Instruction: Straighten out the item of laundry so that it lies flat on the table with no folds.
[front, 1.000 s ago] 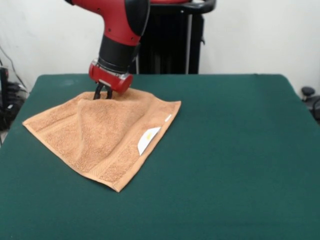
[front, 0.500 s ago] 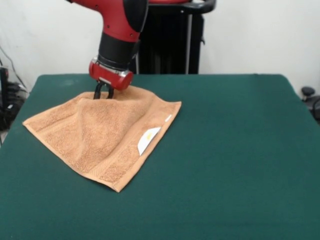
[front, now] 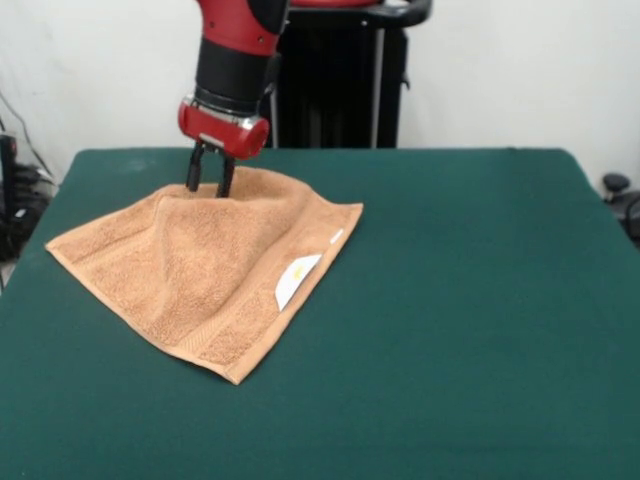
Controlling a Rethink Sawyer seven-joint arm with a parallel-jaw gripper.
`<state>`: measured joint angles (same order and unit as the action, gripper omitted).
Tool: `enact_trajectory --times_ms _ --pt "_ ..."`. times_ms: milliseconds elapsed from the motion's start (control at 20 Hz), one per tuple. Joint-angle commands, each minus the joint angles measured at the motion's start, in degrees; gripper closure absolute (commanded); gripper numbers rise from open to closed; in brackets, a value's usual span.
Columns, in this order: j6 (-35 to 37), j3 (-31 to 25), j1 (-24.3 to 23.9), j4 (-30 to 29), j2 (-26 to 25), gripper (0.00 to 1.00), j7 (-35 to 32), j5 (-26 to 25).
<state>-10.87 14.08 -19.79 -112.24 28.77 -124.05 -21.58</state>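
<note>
We see no containers on table [front: 470, 330]. Towel [front: 205, 265] lies left of table's centre, toward far side, rumpled, its far part drawn up into peak with folds running down from it. White label [front: 297, 279] on towel's right edge, near corner pointing at camera. Gripper [front: 208, 189] points down from above at that peak (red and black arm over it). Jaws stand apart, tips by cloth at peak; we read them as letting go of towel there.
</note>
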Motion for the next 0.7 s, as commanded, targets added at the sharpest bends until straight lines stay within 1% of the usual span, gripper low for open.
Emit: enact_trajectory --times_ms 50,250,500,700 --pt "8.1 -9.6 -0.3 -4.5 3.5 0.00 -3.0 -2.0" --pt "8.8 -10.2 -0.9 -5.1 4.3 0.00 -2.8 -2.4" --pt "9.9 -11.0 -1.8 -6.2 6.7 0.00 -2.4 -2.8" --pt "11.3 -12.4 -3.7 -6.9 8.5 0.00 -1.6 -3.7"
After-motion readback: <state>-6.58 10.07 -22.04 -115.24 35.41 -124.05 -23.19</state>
